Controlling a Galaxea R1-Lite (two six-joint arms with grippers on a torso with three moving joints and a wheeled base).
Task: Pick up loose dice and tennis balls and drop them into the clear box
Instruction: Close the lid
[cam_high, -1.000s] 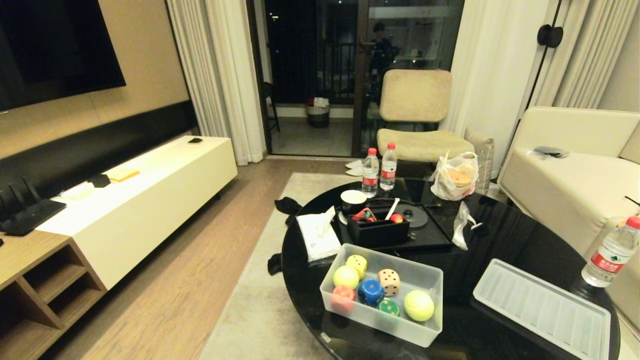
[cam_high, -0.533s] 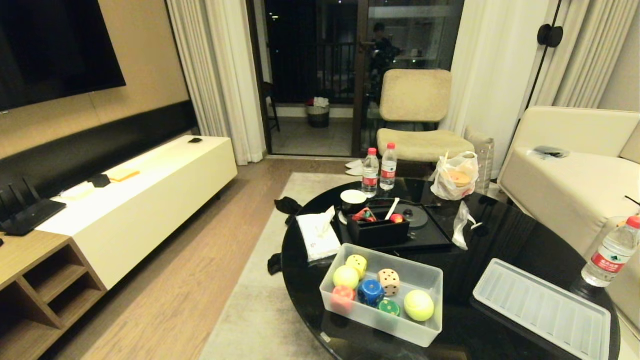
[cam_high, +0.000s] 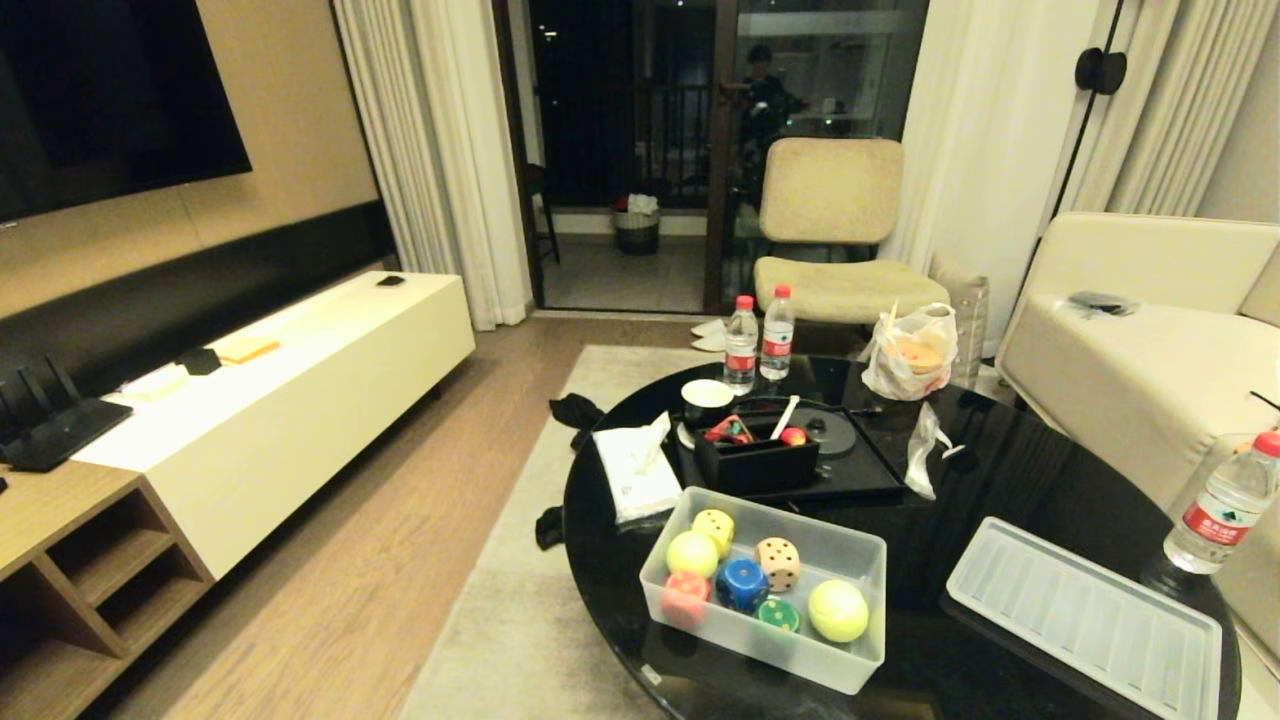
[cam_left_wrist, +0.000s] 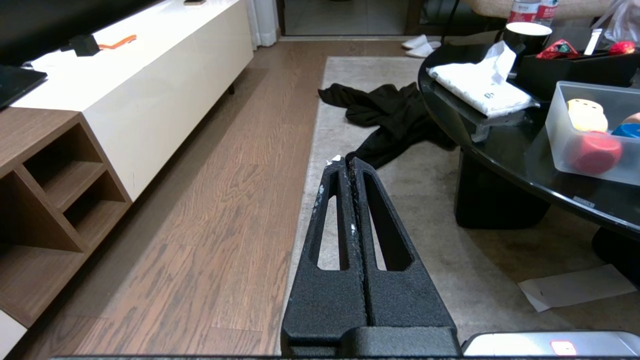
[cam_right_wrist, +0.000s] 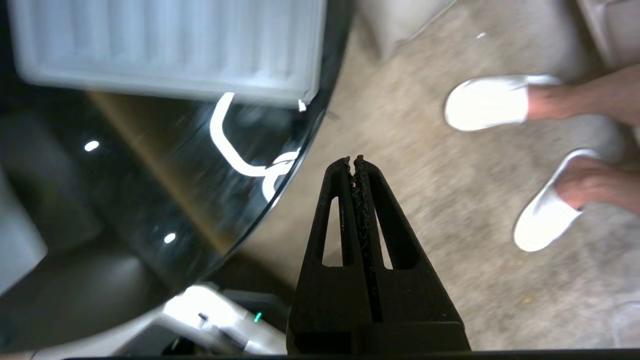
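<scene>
The clear box (cam_high: 762, 652) stands open on the black table's near side. Inside lie a pale tan dice (cam_high: 778, 563), two tennis balls (cam_high: 838, 611) (cam_high: 692, 553) and several coloured spotted pieces. Its ribbed lid (cam_high: 1085, 615) lies flat to the right. Neither arm shows in the head view. My left gripper (cam_left_wrist: 346, 159) is shut and empty, low over the rug edge, left of the table; the clear box (cam_left_wrist: 555, 131) shows at that view's side. My right gripper (cam_right_wrist: 352, 160) is shut and empty above the rug, just off the table's rim, near the lid (cam_right_wrist: 170, 45).
The round black table (cam_high: 1000, 480) also bears a black organiser box (cam_high: 755, 465), a tissue pack (cam_high: 635, 475), water bottles (cam_high: 741, 345), a plastic bag (cam_high: 910, 355) and another bottle (cam_high: 1225, 510). A person's slippered feet (cam_right_wrist: 487, 102) stand near my right gripper. Dark cloth (cam_left_wrist: 390, 107) lies on the rug.
</scene>
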